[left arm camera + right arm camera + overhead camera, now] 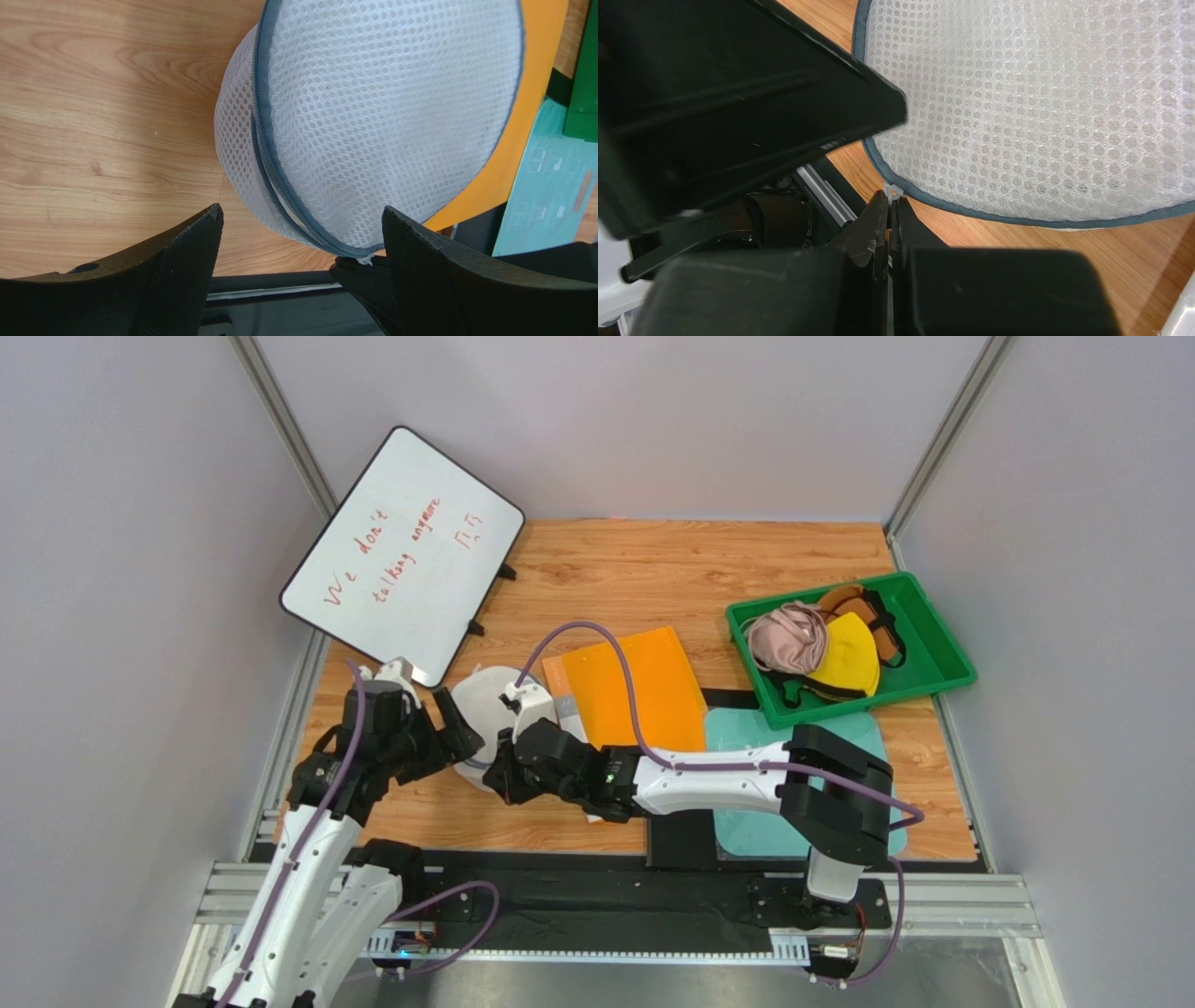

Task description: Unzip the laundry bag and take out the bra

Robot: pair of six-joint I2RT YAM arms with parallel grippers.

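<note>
Bench (786, 560): laundry bag (379, 105) lies toward the near-left edge, partly on the orange mat (638, 686). We judge its zipper (261, 140) mostly shut and see no bra through the mesh. Left gripper (302, 213) spread, empty. Right gripper (887, 203) pinches the zipper pull (893, 190). Unzipping and removal remain.

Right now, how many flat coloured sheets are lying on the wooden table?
2. A flat orange sheet in the middle, beside the round white mesh laundry bag; a flat teal sheet right of it, partly under the right arm. Others may be hidden.
</note>
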